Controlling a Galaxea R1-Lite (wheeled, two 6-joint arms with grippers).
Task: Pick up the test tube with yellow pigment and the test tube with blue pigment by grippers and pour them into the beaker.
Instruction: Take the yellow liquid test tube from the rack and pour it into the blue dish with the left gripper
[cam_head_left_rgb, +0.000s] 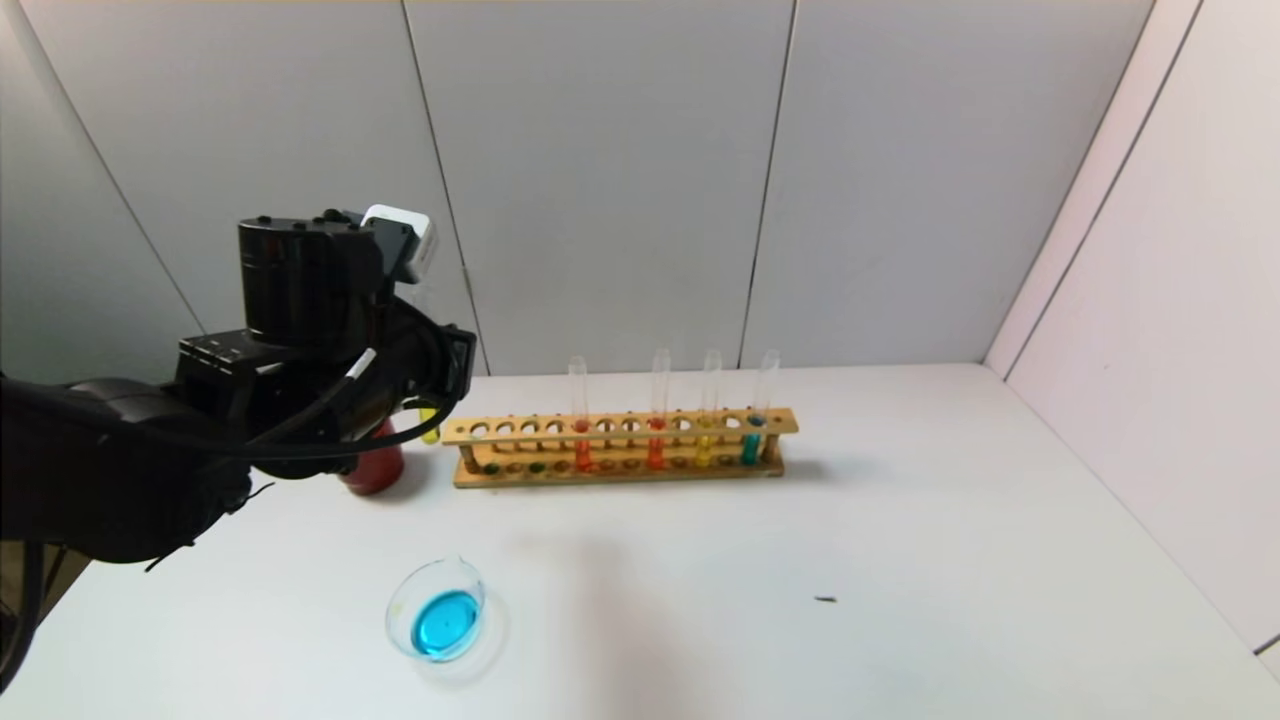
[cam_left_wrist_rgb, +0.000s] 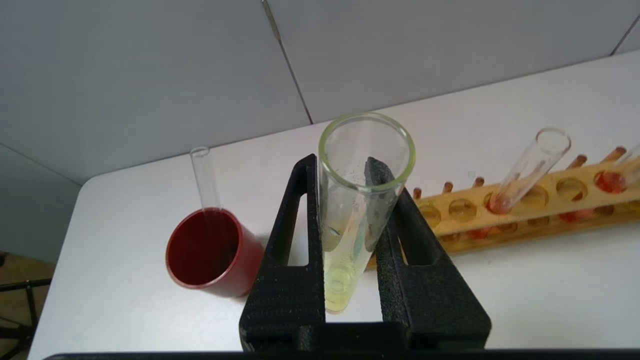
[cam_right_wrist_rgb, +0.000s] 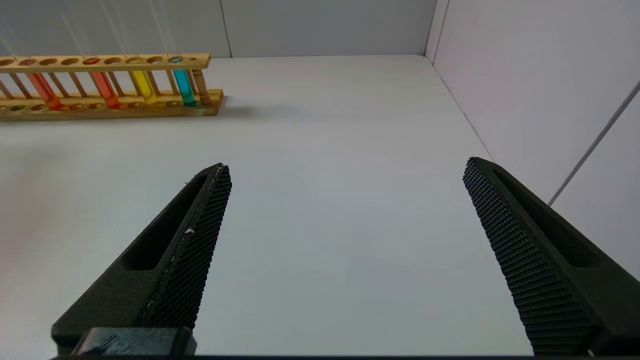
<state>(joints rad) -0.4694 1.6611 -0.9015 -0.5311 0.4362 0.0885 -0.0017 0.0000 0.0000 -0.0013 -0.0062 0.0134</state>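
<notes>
My left gripper (cam_left_wrist_rgb: 341, 167) is shut on the test tube with lime-yellow liquid (cam_left_wrist_rgb: 340, 260) and holds it about upright above the table, between the red cup and the rack's left end. In the head view only the tube's yellow bottom (cam_head_left_rgb: 430, 431) shows below the gripper (cam_head_left_rgb: 440, 385). The test tube with cyan-blue liquid (cam_head_left_rgb: 752, 441) stands in the rack's rightmost filled hole; it also shows in the right wrist view (cam_right_wrist_rgb: 185, 87). The low clear beaker (cam_head_left_rgb: 442, 575) sits near the table's front left with blue liquid in it. My right gripper (cam_right_wrist_rgb: 346, 167) is open and empty over bare table.
The wooden rack (cam_head_left_rgb: 620, 428) at the back also holds two red-orange tubes (cam_head_left_rgb: 581, 445) and a golden-yellow tube (cam_head_left_rgb: 705, 445). A dark-red cup (cam_left_wrist_rgb: 240, 270) left of the rack holds an empty tube (cam_left_wrist_rgb: 202, 175). Walls close the back and right.
</notes>
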